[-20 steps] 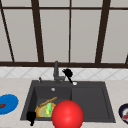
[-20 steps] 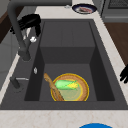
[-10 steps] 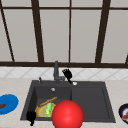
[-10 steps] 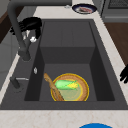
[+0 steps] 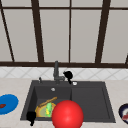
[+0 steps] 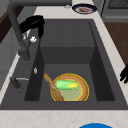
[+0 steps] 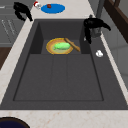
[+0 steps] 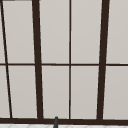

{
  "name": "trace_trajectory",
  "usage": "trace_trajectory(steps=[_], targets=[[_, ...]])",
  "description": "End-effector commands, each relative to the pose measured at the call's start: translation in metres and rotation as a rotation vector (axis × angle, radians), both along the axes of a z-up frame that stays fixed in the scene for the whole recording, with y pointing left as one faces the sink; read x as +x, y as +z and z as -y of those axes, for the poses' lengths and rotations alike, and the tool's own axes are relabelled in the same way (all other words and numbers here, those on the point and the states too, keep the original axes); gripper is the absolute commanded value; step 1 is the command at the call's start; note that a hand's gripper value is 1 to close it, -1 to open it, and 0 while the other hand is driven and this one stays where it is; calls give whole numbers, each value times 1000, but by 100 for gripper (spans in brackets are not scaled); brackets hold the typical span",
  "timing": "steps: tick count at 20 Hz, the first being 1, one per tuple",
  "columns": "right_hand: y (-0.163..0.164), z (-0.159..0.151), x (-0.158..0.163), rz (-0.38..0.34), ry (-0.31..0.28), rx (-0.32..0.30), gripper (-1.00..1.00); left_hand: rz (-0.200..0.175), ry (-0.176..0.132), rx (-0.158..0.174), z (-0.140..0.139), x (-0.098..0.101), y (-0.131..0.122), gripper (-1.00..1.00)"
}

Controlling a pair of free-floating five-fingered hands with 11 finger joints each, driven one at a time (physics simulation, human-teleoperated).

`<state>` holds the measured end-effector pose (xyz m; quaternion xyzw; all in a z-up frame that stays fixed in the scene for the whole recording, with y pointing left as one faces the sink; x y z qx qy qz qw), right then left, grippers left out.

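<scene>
My right hand (image 5: 68,75) hovers at the back rim of the sink, just right of the dark faucet (image 5: 56,72); its fingers hang down, relaxed, round nothing. It is the hand (image 6: 32,23) beside the spout and the hand (image 7: 93,24) in front of the faucet base. My left hand (image 5: 31,117) hangs over the sink's front left corner, fingers loose and holding nothing, and is the hand (image 7: 22,10) by the counter. In the left basin lies a yellow bowl (image 6: 83,91) holding a green vegetable (image 6: 65,85) and a wooden spoon (image 6: 51,86).
A big red ball (image 5: 67,115) covers the sink's front edge. A blue plate (image 5: 7,103) lies on the counter to the left, a dark plate (image 5: 124,113) with food to the right. A small white knob (image 7: 99,53) sits on the back rim. A window spans the wall behind.
</scene>
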<state>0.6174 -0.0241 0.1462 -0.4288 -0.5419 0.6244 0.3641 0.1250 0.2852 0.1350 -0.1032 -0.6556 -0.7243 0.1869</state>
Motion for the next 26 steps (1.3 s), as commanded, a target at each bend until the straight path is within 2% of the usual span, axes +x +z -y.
trace_trajectory(steps=[1,6,11,21,26], targets=[[-1,0,6,-125,0,31,100,0,0,0,0,0,0,0],[8,-1,22,-137,-6,56,100,0,0,0,0,0,0,0],[4,-3,33,-197,-6,77,100,0,0,0,0,0,0,0],[-6,-3,45,-176,-13,165,100,0,0,0,0,0,0,0],[-17,-1,47,-125,-20,230,100,0,0,0,0,0,0,0]])
